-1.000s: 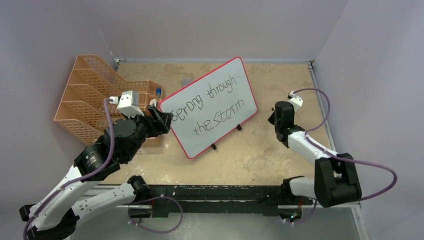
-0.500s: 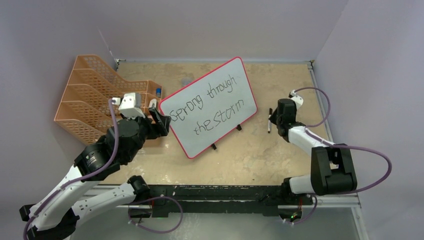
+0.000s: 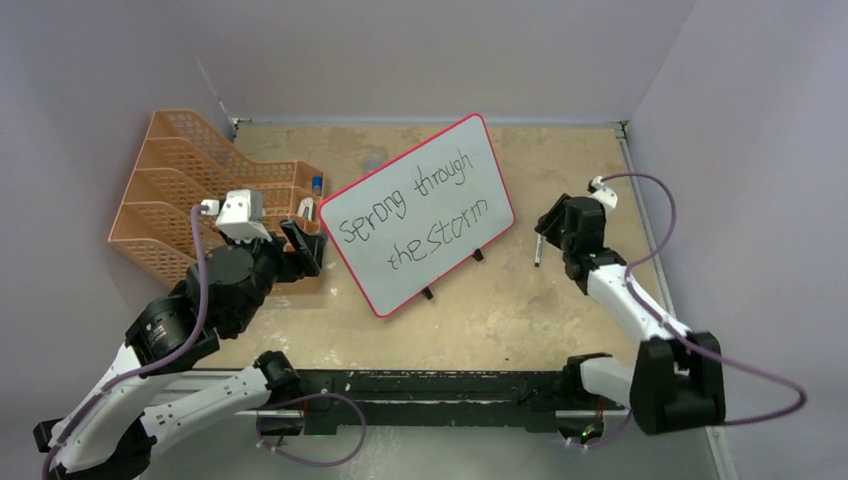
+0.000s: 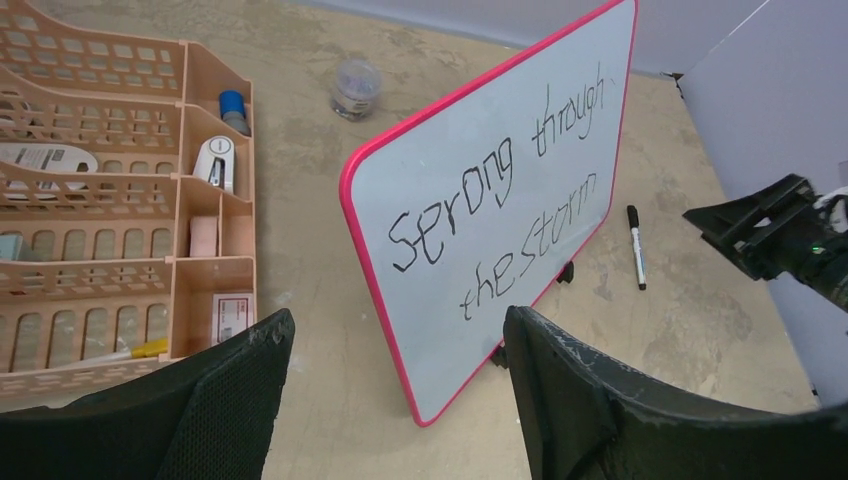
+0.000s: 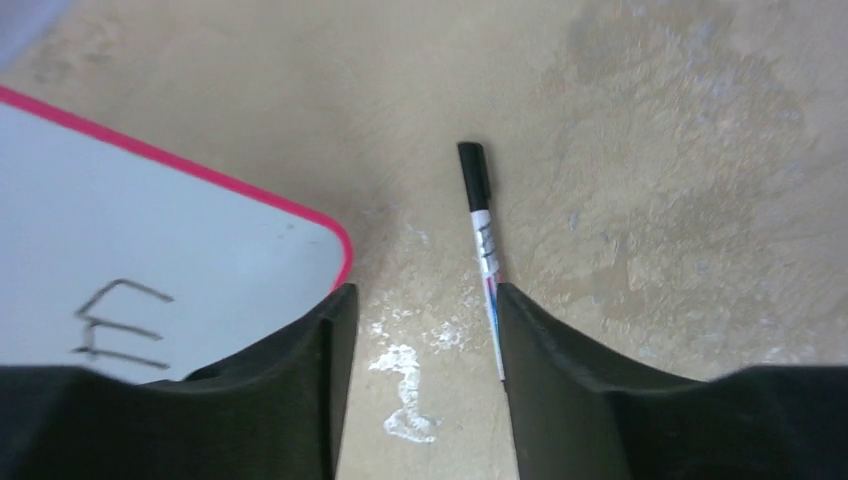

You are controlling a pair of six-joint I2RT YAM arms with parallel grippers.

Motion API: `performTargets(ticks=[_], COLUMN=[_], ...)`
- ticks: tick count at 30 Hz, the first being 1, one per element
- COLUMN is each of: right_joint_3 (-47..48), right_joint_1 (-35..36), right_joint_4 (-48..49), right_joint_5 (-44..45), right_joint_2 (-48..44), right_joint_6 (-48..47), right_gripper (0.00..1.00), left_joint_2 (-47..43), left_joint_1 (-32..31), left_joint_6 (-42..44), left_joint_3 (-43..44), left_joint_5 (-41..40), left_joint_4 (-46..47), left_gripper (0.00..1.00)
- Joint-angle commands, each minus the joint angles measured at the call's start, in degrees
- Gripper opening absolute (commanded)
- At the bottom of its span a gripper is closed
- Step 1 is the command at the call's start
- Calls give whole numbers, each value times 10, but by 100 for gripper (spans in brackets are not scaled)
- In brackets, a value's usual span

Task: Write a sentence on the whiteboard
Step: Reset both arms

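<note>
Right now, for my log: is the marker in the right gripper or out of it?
Out: the marker lies flat on the table, and the right gripper stands open, holding nothing.

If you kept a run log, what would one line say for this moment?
stage: sentence written on whiteboard | marker: lying on table, right of whiteboard | right gripper: open above marker | left gripper: open, empty

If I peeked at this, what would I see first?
The big whiteboard with a pink-red frame stands in the middle, the sentence in black letters across it. Then the orange mesh rack at the left, and a black marker lying on the table right of the board.
</note>
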Motion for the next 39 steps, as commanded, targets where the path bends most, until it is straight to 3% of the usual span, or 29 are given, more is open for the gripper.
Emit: performTargets(ticks=[1,14,39], right_joint_3=[62,182,95], right_joint_1=[-3,0,42], right_joint_4=[-47,-118,-34], right_joint_5=[14,86,102], right_joint_2=[-114,-354,-423], right_joint_6=[-20,-153,-205], right_gripper=[61,91,99], left_joint_2=[-14,-116,-150], left_joint_1=[1,1,1], left_joint_6=[37,103,106], left_joint_3=[31,44,14], left_joint_5=[-8,9,-20], left_joint_4=[-9,12,23], left_gripper=[76,83,88])
